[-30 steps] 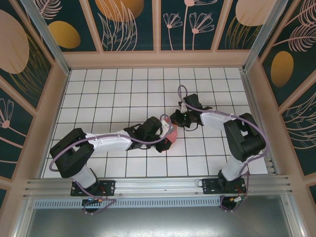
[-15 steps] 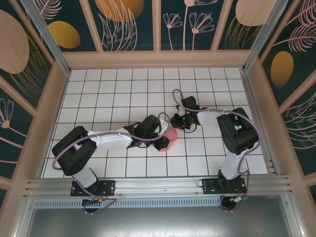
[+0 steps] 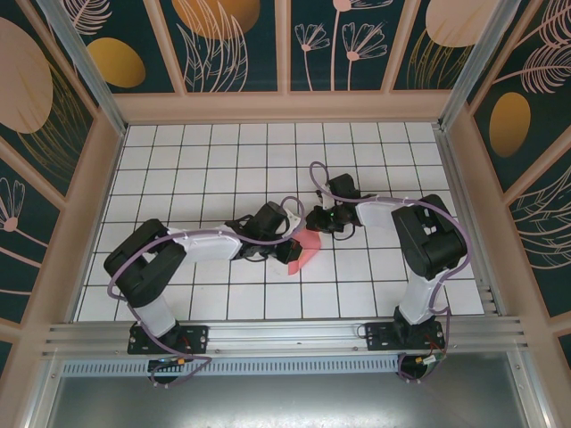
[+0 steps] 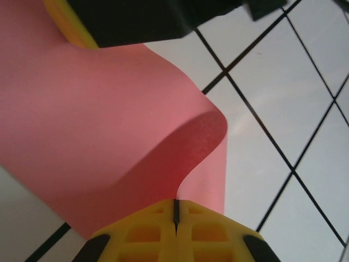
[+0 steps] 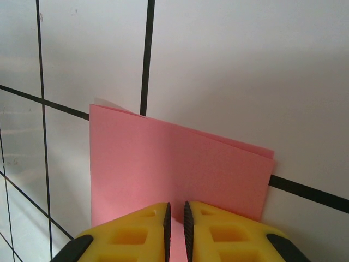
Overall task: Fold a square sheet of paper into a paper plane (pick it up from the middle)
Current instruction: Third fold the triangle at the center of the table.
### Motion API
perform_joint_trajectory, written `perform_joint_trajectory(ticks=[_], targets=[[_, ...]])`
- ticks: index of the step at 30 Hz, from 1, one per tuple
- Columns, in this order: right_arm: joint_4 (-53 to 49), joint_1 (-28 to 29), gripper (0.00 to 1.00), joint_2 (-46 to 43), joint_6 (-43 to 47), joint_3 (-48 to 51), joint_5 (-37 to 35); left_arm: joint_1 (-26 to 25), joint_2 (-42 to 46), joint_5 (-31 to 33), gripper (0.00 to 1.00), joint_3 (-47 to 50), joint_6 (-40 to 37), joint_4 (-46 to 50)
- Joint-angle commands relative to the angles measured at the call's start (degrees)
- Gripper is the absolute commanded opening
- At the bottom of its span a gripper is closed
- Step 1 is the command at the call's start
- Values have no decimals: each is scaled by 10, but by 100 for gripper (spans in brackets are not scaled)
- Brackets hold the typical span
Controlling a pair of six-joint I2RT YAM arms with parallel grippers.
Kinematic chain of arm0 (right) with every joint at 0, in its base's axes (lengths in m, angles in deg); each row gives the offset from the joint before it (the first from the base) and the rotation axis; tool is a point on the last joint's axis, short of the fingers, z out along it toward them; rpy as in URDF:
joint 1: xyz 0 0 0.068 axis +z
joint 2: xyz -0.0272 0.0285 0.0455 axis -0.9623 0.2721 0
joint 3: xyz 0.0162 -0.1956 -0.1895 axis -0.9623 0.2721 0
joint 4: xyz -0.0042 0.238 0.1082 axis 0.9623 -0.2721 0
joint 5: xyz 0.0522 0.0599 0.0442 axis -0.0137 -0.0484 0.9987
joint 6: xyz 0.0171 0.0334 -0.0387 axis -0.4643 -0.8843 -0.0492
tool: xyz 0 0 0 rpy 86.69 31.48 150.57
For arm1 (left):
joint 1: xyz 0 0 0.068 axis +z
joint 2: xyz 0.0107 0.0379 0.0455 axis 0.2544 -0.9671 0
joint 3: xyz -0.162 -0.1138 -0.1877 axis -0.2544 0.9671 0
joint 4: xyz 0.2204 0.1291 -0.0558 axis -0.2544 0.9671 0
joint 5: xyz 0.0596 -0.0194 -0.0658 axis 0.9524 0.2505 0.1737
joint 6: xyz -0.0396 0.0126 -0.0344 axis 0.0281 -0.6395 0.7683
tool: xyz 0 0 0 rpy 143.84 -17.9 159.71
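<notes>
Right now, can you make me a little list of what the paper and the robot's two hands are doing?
paper: pink, folded into layers, one part curling up
where: middle of the white tiled table, between both hands
left hand: shut, pinching the paper
right hand: part open around the paper's edge, thin slit between fingers
plane: not shaped yet

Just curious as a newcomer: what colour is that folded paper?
Plain salmon pink-red; the sheet of paper shows best in the right wrist view.
</notes>
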Motion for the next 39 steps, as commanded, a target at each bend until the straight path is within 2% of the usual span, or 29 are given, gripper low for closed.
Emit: perform_joint_trajectory(ticks=[1, 12, 39], targets=[[4, 0, 20, 20, 12, 11, -12, 5, -7, 31, 0, -14, 3, 15], [5, -1, 20, 21, 5, 17, -17, 6, -18, 81, 0, -26, -1, 37], [-3, -4, 20, 22, -1, 22, -33, 9, -20, 107, 0, -19, 5, 48]])
